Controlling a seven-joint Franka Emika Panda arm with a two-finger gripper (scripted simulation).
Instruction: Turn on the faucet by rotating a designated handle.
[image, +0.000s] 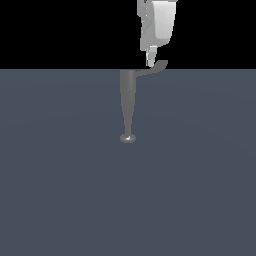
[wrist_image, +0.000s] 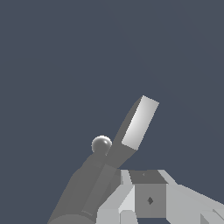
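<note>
The faucet (image: 128, 102) is a grey tapered column that ends in a small shiny knob (image: 128, 138) toward the camera. Its handle (image: 156, 67), a thin curved lever with a flared tip, juts to the exterior view's right from the wide far end. My white gripper (image: 151, 61) comes down from above, and its fingertips sit against the handle's top near the tip. The fingers look pressed together, with nothing between them. In the wrist view the handle's flat tip (wrist_image: 140, 121) rises just past my gripper (wrist_image: 148, 197), with the knob (wrist_image: 101, 144) and column (wrist_image: 83, 192) beside it.
The faucet lies on a plain dark blue-grey floor (image: 60, 190). A black background fills the exterior view above the floor's far edge. Nothing else shows.
</note>
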